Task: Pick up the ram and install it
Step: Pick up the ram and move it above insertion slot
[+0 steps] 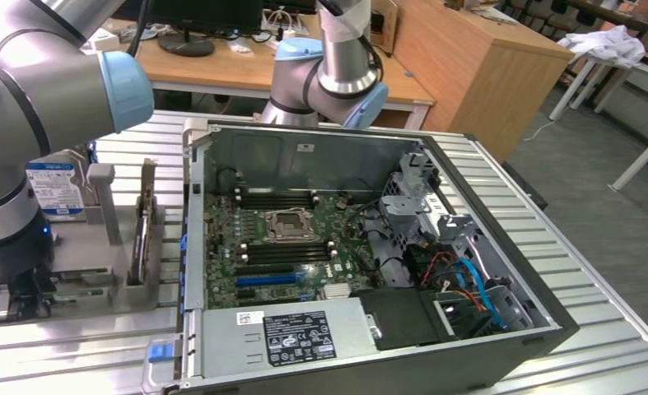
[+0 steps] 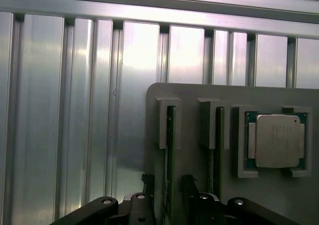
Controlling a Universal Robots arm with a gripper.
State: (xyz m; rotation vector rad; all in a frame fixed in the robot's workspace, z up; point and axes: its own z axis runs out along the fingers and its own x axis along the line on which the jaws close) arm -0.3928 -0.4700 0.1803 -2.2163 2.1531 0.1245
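Exterior view: the arm is reaching down at the exterior view's left, and its gripper (image 1: pixel 18 298) is hanging low over a grey holder on the ribbed aluminium table (image 1: pixel 71 346). The ram (image 1: pixel 139 245) is standing on edge in a slot of that holder, not yet lifted. A blue-labelled hard drive (image 1: pixel 56 191) is sitting in the back of the holder. To the exterior view's right, the open computer case (image 1: pixel 521 329) is lying on its side with the motherboard (image 1: pixel 291 247) facing up. Wrist view: the gripper (image 2: pixel 167 207) is standing partly open, its fingers (image 2: pixel 141 207) a little apart and holding nothing. The ram (image 2: pixel 170 155) is running edge-up in its slot on a line between the two fingers; whether either finger is touching it cannot be told. A second stick (image 2: pixel 218 145) is sitting in the parallel slot just beside it, and a processor (image 2: pixel 277 140) is resting in a pocket of the holder (image 2: pixel 199 93) beyond that stick.
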